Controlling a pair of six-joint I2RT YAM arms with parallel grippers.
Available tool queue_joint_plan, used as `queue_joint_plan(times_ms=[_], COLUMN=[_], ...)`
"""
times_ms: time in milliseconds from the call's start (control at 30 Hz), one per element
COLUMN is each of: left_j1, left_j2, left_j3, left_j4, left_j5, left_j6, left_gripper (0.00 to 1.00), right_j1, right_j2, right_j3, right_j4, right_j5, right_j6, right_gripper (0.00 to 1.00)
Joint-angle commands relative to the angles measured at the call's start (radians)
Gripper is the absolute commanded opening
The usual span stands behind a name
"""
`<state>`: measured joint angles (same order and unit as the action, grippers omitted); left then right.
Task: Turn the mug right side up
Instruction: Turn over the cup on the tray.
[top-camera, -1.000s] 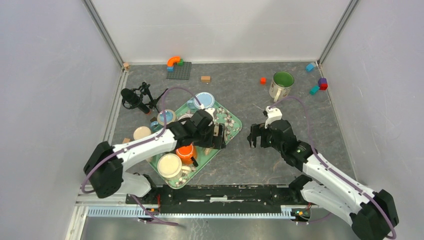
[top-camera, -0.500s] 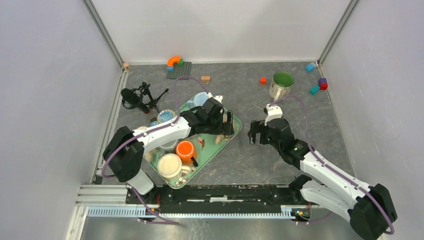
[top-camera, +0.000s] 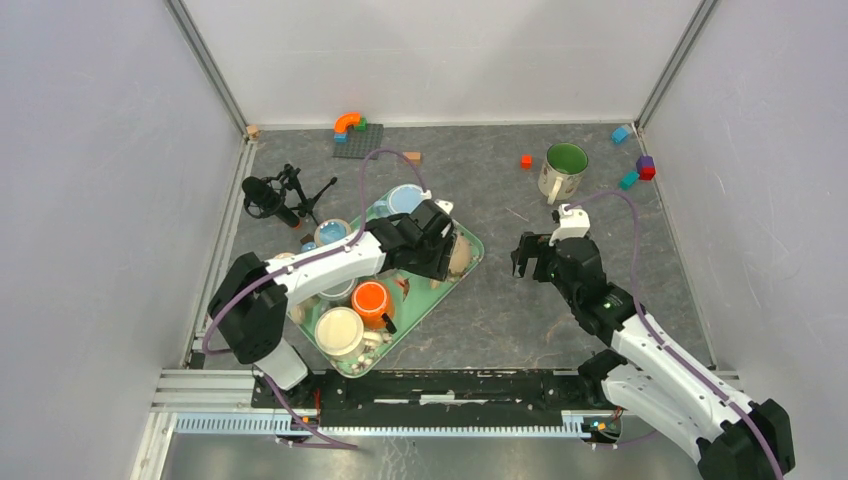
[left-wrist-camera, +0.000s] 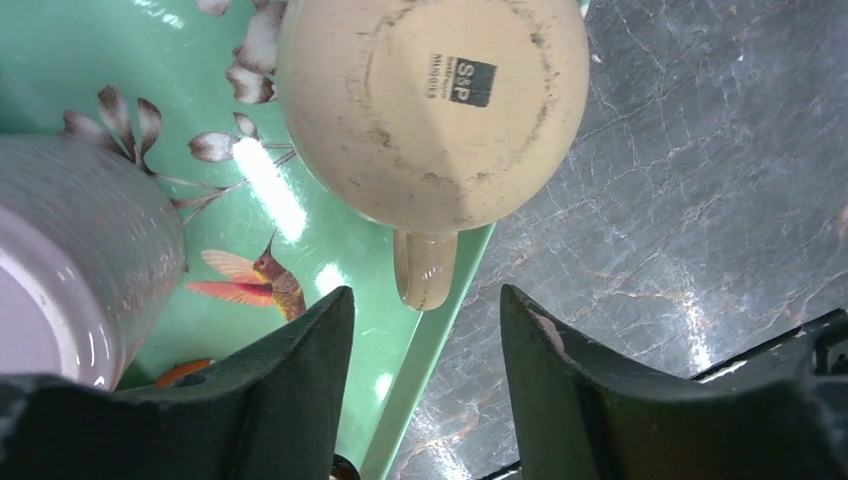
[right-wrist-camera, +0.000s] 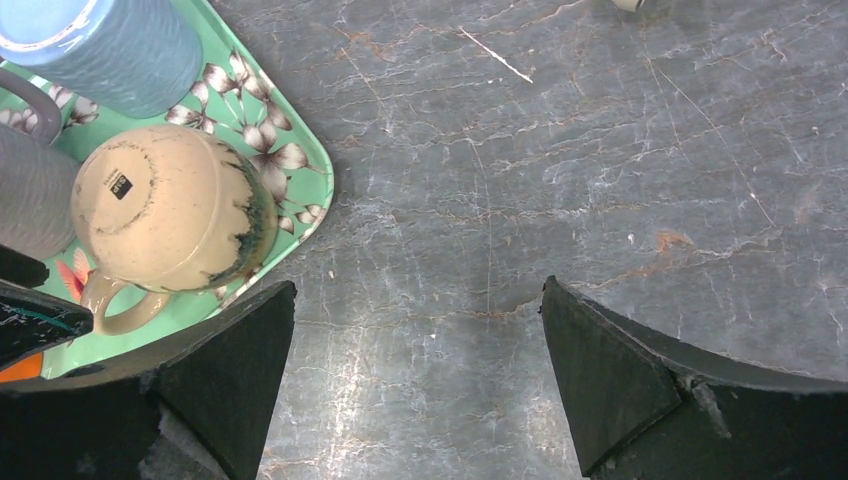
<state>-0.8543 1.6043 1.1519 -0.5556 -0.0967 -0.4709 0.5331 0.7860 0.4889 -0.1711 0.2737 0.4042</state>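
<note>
**Item: mug, beige, inverted.** The mug (left-wrist-camera: 430, 100) stands mouth-down on the green floral tray (left-wrist-camera: 330, 250), in the tray corner that faces the middle of the bench (right-wrist-camera: 600, 150). Its stamped base faces up. The handle (left-wrist-camera: 424, 268) overhangs the tray rim toward the near edge of the bench.

**Neighbours.** A grey cup (left-wrist-camera: 80, 250) stands just beside the mug on the tray, and a blue cup (right-wrist-camera: 100, 40) stands at the tray's far side. A green-lined mug (top-camera: 563, 168) near the far right corner of the bench is already upright and is judged not the item concerned.

**Left pincer** (left-wrist-camera: 425, 310). Its jaws are apart, with one finger either side of the handle's line. They sit just short of the handle and clamp nothing.

**Right pincer** (right-wrist-camera: 418, 300). It is spread wide and empty over bare bench, beside the tray corner.

**Step in hand (judged).** The left pincer is to take the mug by the handle.

**Handling notes.**
- Advance until the handle lies well between the pads, not at their tips, then close squarely across it.
- A glazed handle may slip or swivel, so the grip should be firm.
- Lift clear of the tray rim before rolling the wrist.
- Rotate away from the grey cup so as not to knock it.
- Set the base down flat, preferably on open bench.
</note>
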Motion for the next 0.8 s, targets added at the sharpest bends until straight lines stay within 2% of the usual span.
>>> queue_joint_plan(times_ms=[0,367,767], left_j1=[-0.024,-0.051,-0.050], left_j2=[0.037,0.148,0.199], left_j3=[0.067,0.119,0.132], left_j4=[-0.017,-0.019,0.014], left_j5=[-0.004,-0.134,-0.158], left_j6=[0.083,0.099,0.110], left_gripper=[0.61,0.46,0.30], right_j1=[-0.018,-0.023,-0.023], right_j2=[-0.005,-0.011,-0.005], right_j3=[-0.003,0.001,-0.005], right_j4=[0.030,0.027,0.029], right_j5=[0.020,-0.003,-0.014], right_j6=[0.030,0.075,0.080], right_gripper=[0.98,0.98,0.98])
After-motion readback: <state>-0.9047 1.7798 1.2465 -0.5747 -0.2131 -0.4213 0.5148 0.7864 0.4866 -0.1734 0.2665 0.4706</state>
